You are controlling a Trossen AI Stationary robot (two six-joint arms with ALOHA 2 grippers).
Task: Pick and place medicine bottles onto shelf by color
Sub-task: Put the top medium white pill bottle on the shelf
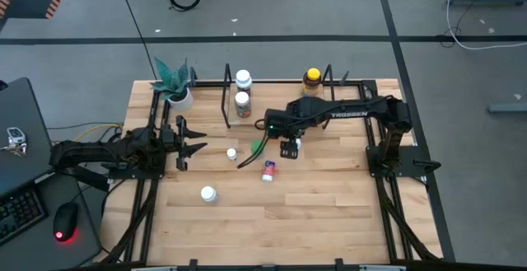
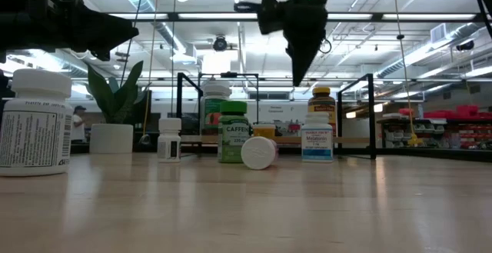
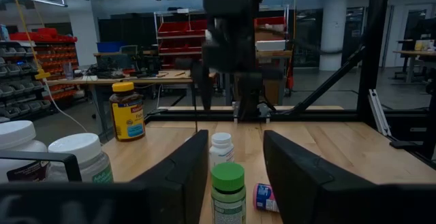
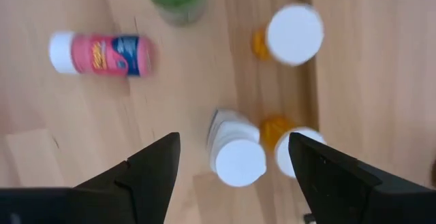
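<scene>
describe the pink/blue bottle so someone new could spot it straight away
Start at the black rod shelf along the table's far edge, then come toward the middle of the wooden table, just past the right arm's open tool. There the pink-and-blue bottle lies on its side. It is the only bottle with a pink and blue label; the others nearby are white, green or orange.

Shelf [image 1: 284, 98] at my table's far edge: two white-capped bottles [image 1: 242, 80] at its left end, amber yellow-cap bottle [image 1: 311, 78] further right. Loose in front: green bottle [image 2: 233, 132] upright, red-blue one [image 1: 268, 170] lying flat, white ones [image 1: 208, 193] scattered.
</scene>
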